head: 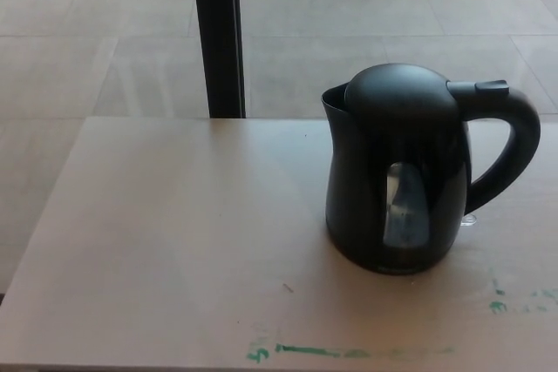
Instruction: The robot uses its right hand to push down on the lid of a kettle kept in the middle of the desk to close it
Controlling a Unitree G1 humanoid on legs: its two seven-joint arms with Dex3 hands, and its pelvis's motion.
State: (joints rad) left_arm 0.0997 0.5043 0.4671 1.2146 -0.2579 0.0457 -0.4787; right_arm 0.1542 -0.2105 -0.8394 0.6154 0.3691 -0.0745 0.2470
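Head view: kettle handle uncropped.

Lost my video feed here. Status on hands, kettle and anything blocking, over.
Neither hand in view. Black kettle upright on desk, lid sits down on the body, handle to robot's right. Nothing over the lid; path clear.

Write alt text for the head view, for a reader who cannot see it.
A black plastic electric kettle with a domed lid stands on a pale wooden desk, its handle to picture right. Green paint smears mark the desk's near edge; a black post rises behind. No robot hand shows.
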